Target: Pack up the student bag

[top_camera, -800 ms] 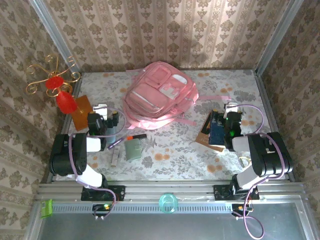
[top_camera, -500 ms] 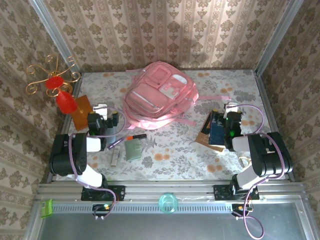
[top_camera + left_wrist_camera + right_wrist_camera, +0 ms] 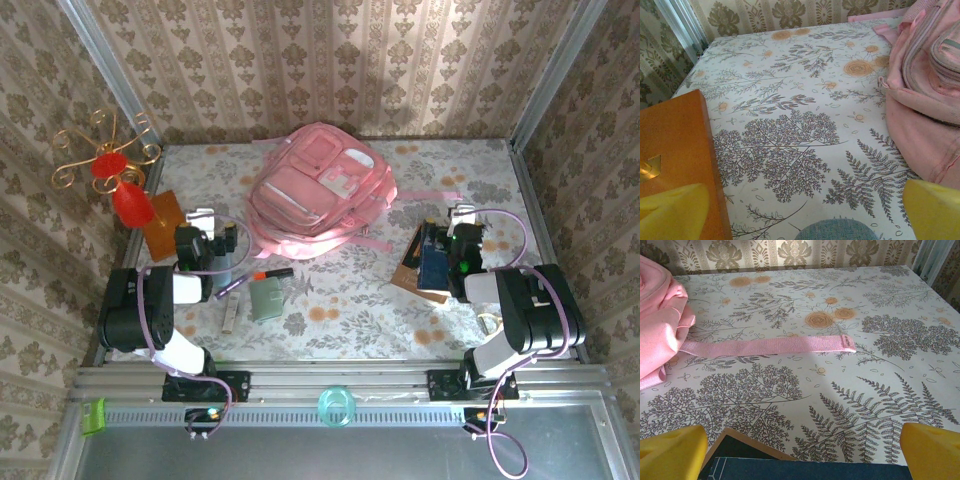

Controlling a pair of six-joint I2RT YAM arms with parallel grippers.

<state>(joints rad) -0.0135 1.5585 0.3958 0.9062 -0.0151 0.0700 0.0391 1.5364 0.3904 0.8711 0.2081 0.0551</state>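
The student bag (image 3: 320, 190), a large pink backpack, lies flat at the back middle of the table. In the left wrist view its side (image 3: 925, 75) fills the right edge. One pink strap (image 3: 770, 346) trails across the cloth in the right wrist view. My left gripper (image 3: 212, 222) hovers open to the bag's left, its yellow fingertips (image 3: 672, 212) wide apart over a teal fabric item (image 3: 832, 231). My right gripper (image 3: 462, 218) stands open to the bag's right, above a dark blue book (image 3: 810, 470), with nothing between its fingers (image 3: 932, 450).
An orange book (image 3: 162, 222) lies by the left gripper, beside a red and gold candle holder (image 3: 118, 180). A green notebook (image 3: 267, 297), an orange-capped marker (image 3: 270, 273) and a purple pen (image 3: 230, 288) lie near the front left. Stacked books (image 3: 430, 262) sit at the right. A teal cup (image 3: 337, 406) stands on the front rail.
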